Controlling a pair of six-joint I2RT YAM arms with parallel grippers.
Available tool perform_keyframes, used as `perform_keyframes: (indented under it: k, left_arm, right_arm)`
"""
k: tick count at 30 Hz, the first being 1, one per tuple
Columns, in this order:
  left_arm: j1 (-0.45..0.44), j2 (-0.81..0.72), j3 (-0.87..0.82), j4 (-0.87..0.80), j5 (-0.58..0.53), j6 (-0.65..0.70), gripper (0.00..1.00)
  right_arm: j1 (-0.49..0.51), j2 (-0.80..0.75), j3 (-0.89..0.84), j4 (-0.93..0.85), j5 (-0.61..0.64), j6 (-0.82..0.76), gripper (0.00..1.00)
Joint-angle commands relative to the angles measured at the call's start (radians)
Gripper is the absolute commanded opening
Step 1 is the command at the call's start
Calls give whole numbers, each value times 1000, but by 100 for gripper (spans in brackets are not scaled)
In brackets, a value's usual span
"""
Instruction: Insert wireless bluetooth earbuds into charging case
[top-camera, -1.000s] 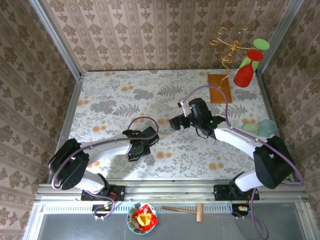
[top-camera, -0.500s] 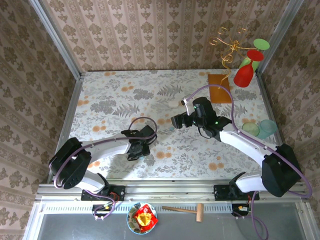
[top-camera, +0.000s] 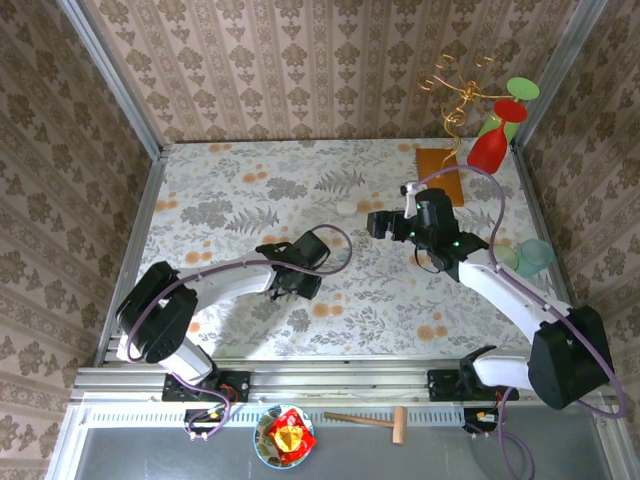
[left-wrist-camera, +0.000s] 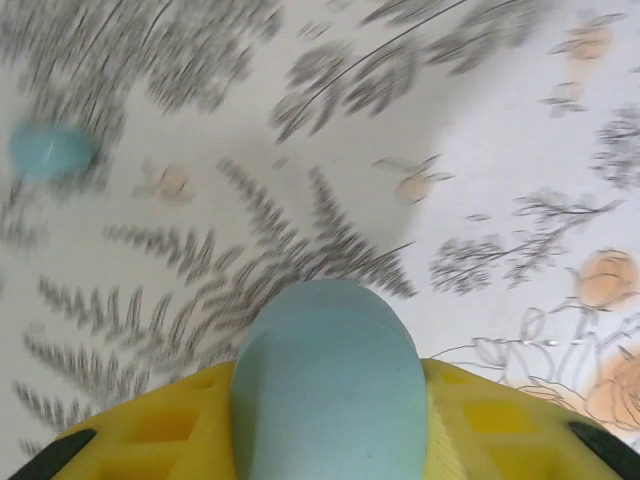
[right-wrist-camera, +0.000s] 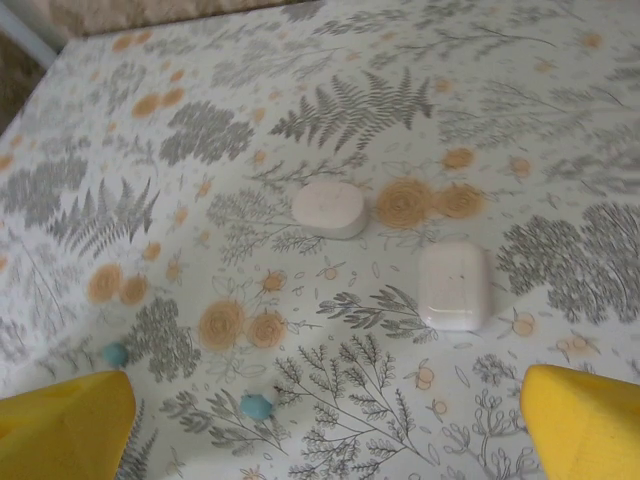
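Shifting right since earlier: left gripper (top-camera: 300, 274) clamping pale blue case (left-wrist-camera: 330, 390); right gripper (top-camera: 384, 222) gaping wide, needing centring over one earbud (right-wrist-camera: 256, 405) before closing.

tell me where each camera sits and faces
top external: above, behind the bases, looking down on the floral table; left arm and right arm show
left wrist: on the left arm, looking down at the light blue case in the left hand
right wrist: on the right arm, facing across two white cases; right hand open
shared: top external and left wrist show the left hand
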Motion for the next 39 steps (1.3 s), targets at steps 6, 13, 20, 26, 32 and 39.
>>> perform_keyframes:
  k: [6,13,20,26,32,39]
  left_arm:
    - [-9,-28,50,144,167,472,33]
    - [-40,-85,25,353,237,625,30]
    - [-16,-86,50,399,380,695,30]
    - [8,-78,70,420,457,693,30]
    - [27,-85,67,422,537,693,29]
    - [55,-85,47,428,574,692,30]
  right_arm:
    - [-200,-124,-180,95,-298,296,100]
    - [-209,-99,-178,10,-591,378,94]
    - [-143,-55,-149,-73,-737,369,87]
    - [-40,34,-118,-11,-741,393,77]
    - [4,124,-90,67,-748,430,57]
    - [4,131,-75,93,-761,437,61]
